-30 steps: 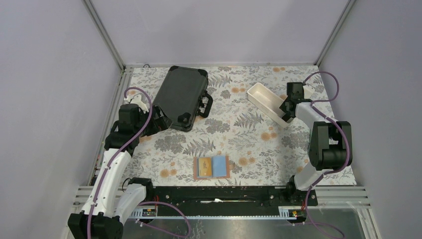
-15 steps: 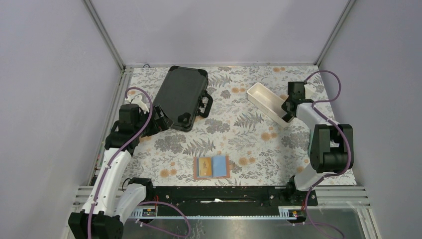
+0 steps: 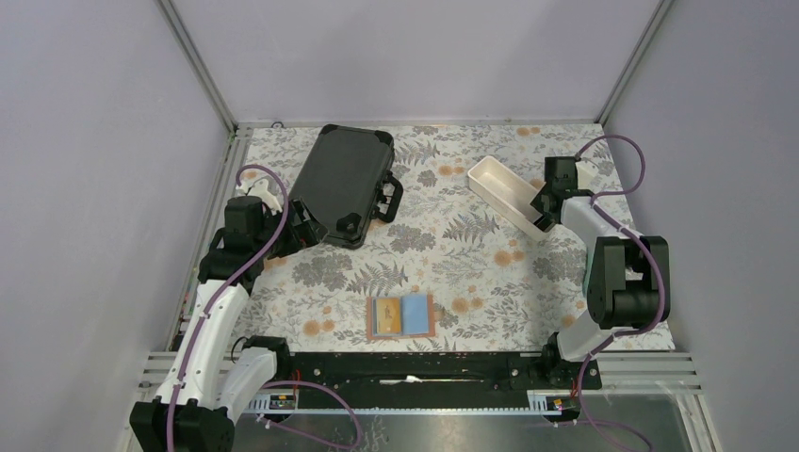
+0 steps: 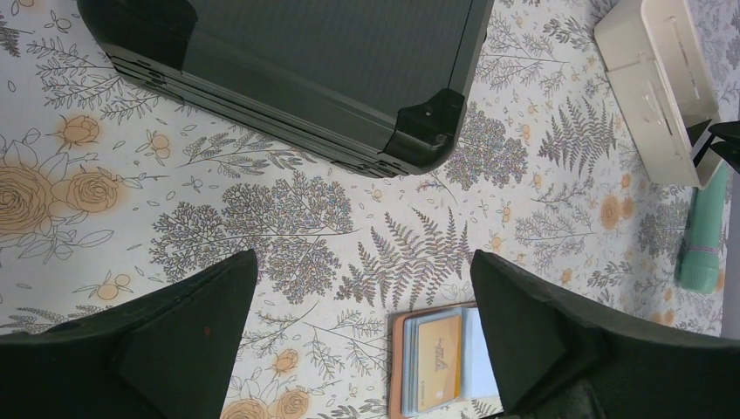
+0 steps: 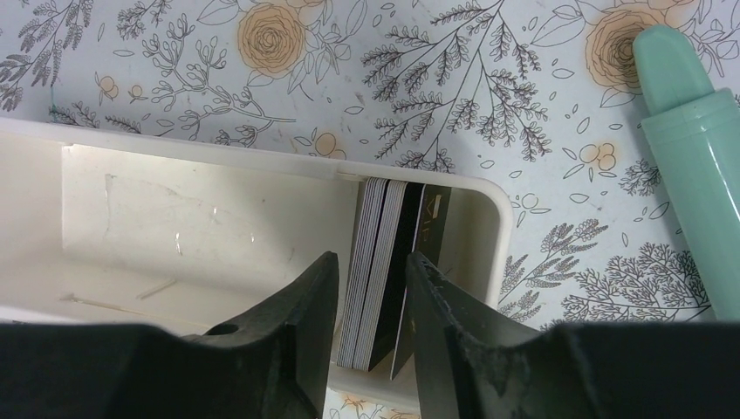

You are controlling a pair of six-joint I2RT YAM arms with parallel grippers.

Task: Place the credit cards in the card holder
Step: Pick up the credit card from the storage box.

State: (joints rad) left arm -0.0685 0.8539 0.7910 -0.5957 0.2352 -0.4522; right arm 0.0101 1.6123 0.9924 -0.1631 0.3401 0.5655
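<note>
Status: right end effector (image 5: 368,269) is down inside the white tray (image 5: 218,147), at the end nearest the mint tube (image 5: 698,157) that lies on the counter (image 3: 452,254) just outside. The credit cards (image 5: 384,209) stand on edge there in a tight stack by the tray's end wall. There are pale-edged ones, then a black one, and another dark card leans on the wall behind it. Our fingers (image 5: 288,340) straddle the pale cards and the black one. The gap is narrow and the cards fill it. We can't tell whether the pads are pressing or only bracketing.

Left end effector (image 4: 364,262) hangs wide open with nothing in it, near the corner of the black hard case (image 4: 288,70). The card holder (image 3: 415,315) lies open and flat near the front edge, well apart from the tray. An orange card (image 4: 436,358) is already in its left side.

Handling, our read: the cards are light, stiff, slick plastic.
- Pinch across the flat faces, near the top edge and mid-length, so the tray wall doesn't foul the fingers.
- A lightly clamped stack will likely shear and fan, so fewer cards per grab is safer.
- Watch the leaning card; it may drag along or tip.
- The holder looks soft and light. We expect it to skid when a card pushes into a pocket, so the left arm should pin it.
</note>
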